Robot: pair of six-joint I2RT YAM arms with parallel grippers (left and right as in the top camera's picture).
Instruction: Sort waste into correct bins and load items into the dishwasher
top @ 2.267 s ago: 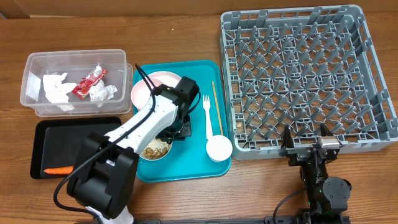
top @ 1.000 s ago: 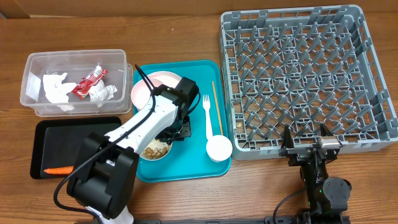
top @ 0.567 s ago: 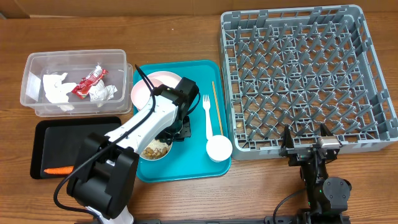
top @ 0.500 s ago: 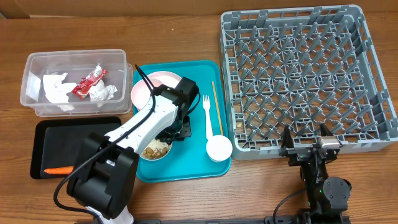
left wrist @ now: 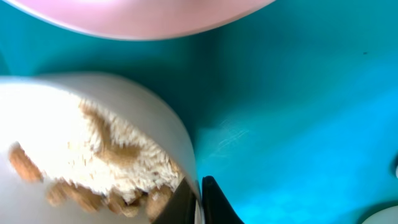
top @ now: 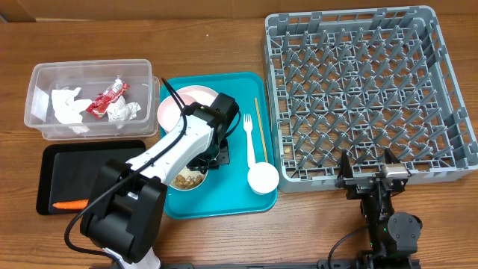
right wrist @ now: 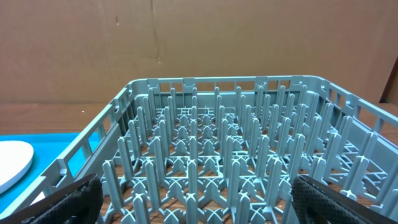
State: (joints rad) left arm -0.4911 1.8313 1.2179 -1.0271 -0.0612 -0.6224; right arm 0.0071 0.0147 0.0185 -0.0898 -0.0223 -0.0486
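Left gripper [left wrist: 198,200] pinches the rim of the rice-filled small white bowl [left wrist: 140,115] on the teal rectangular plastic tray [left wrist: 298,93], so a level lift probably comes next; right gripper [top: 367,176] gapes wide.

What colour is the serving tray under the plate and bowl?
The tray is teal, clearest in the overhead view.

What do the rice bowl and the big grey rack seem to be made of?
Rice bowl: smooth, matte white with a thin rim; plastic or ceramic, hard to tell. Grey rack: moulded plastic, by its uniform colour and lattice of pegs.
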